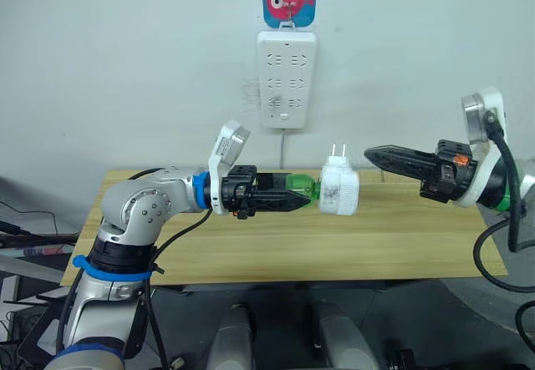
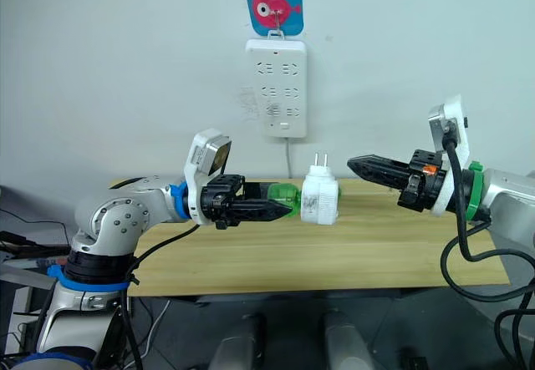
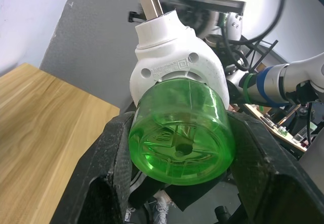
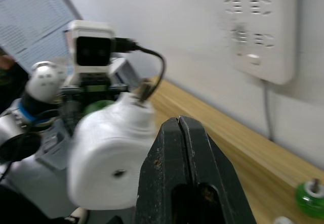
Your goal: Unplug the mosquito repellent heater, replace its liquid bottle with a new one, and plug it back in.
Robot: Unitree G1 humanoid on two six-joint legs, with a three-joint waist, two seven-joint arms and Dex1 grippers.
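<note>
At frame centre, the left gripper point(image 1: 303, 200) clamps the green liquid bottle point(image 1: 302, 188) of the mosquito repellent heater point(image 1: 340, 190), prongs up. Right gripper point(image 1: 369, 152), fingers pressed together, sits right of centre, just clear of the heater. Power strip point(image 1: 286, 78) hangs at upper centre.

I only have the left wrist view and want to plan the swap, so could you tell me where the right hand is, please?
Observer: The right hand is shut and sits to the right of the heater, apart from it.
Operator: Thank you. Where is the strip from here?
Observer: The strip hangs on the wall, above and behind the heater, whose prongs point up.
Operator: And is there a spare bottle anywhere?
Observer: The right wrist view shows a small green thing with a pin on top, on the table. I cannot tell if it is a bottle.
</note>
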